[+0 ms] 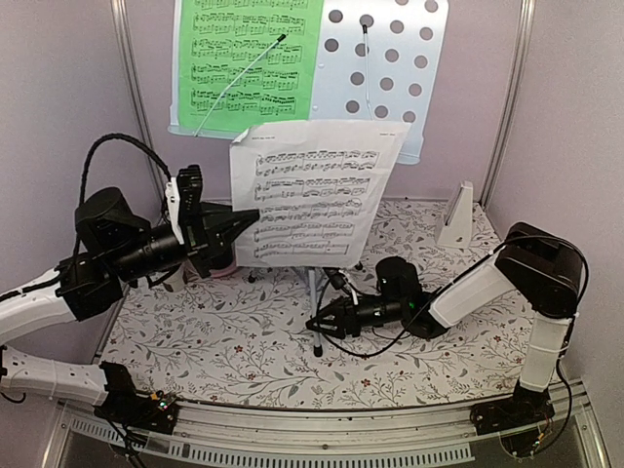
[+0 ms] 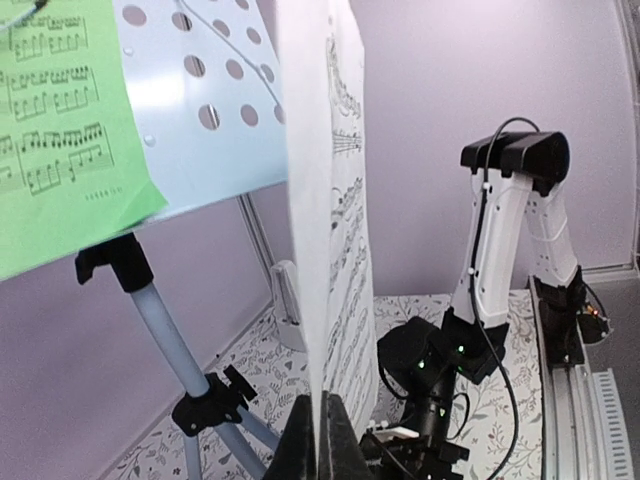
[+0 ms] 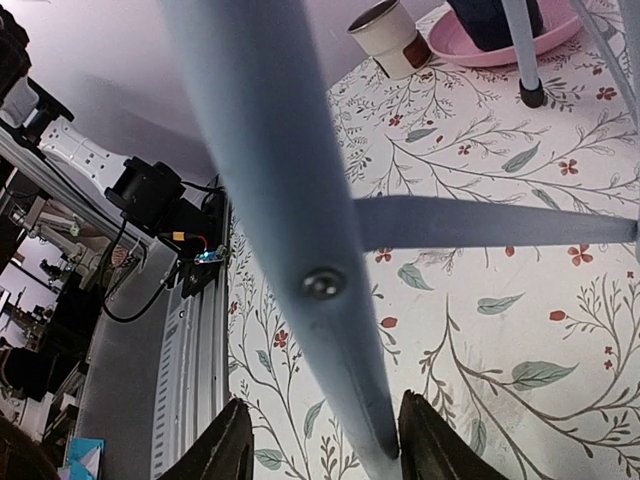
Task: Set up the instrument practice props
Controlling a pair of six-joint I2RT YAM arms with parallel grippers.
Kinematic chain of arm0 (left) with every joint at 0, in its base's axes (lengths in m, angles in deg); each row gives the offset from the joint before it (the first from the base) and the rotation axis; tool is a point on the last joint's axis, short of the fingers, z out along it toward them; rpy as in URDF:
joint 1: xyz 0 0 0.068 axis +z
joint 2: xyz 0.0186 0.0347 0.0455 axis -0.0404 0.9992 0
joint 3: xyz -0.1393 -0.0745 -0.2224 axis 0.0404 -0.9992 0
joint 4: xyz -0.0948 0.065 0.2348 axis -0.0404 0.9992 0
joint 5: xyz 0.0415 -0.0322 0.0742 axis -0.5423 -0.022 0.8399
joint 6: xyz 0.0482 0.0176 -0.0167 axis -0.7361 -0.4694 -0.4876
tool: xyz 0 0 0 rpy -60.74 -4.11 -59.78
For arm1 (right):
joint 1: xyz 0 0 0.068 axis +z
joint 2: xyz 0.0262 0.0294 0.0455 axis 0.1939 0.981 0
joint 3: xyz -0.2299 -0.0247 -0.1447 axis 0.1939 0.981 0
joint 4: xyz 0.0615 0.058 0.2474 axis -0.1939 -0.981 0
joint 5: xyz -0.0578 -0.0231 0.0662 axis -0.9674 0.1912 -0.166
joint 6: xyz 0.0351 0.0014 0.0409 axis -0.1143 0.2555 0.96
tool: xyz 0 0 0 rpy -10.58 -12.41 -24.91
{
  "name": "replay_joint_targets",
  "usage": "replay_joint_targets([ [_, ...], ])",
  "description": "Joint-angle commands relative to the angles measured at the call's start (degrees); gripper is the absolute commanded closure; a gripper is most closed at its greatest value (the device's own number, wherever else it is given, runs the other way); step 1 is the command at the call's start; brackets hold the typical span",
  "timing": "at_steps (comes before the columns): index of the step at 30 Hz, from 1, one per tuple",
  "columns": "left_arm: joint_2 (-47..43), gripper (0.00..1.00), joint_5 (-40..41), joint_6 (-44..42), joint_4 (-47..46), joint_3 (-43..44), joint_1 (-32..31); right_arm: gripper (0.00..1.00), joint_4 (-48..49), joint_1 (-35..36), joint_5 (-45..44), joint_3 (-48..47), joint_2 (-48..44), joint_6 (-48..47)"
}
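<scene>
The green sheet (image 1: 244,58) sat on the desk of the music stand (image 1: 390,58), whose right half was bare. The white sheet (image 1: 312,195) hung in front, unplaced, pinched in the closed left gripper (image 1: 252,218). The right gripper (image 1: 314,325) straddled a stand leg (image 3: 300,250), jaws partly apart, apparently not clamping. The metronome (image 1: 456,216) stood back right.

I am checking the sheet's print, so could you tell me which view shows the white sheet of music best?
The top external view: the white sheet faces it, staves legible. The left wrist view sees it nearly edge-on; the right wrist view shows none of it.
</scene>
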Motion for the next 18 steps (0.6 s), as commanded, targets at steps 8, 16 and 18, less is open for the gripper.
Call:
replay_joint_targets([
  [8, 2.1, 1.00, 3.6, 8.5, -6.7, 11.0, -1.1, 0.36, -13.0, 0.2, -12.8, 3.7, -24.0, -4.6],
  [16, 6.7, 1.00, 18.2, 13.9, 2.6, 24.5, 0.6, 0.36, -41.2, 0.5, -28.4, -7.7, -41.8, -9.7],
  [18, 7.8, 1.00, 19.1, 16.3, 4.9, 27.6, 1.7, 0.37, -45.9, 0.6, -29.8, -11.6, -44.2, -10.0],
])
